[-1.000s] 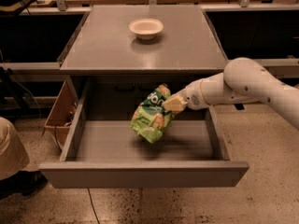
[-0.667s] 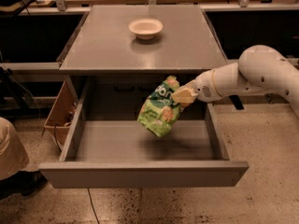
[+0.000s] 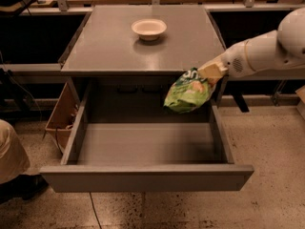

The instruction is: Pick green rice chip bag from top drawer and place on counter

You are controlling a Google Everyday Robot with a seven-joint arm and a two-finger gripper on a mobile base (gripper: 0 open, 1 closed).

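The green rice chip bag [image 3: 187,93] hangs in the air at the right rear of the open top drawer [image 3: 147,175], just below the front edge of the counter [image 3: 119,42]. My gripper [image 3: 209,73] is shut on the bag's upper end and holds it clear of the drawer floor. The white arm reaches in from the right. The drawer floor below is bare.
A white bowl [image 3: 149,28] stands on the counter toward the back middle. A brown cardboard box [image 3: 61,116] sits on the floor left of the cabinet. A beige object [image 3: 12,151] is at the left edge. Tables stand behind the cabinet.
My gripper has lifted the bag up and to the right, from low inside the drawer to near the counter's front right edge.
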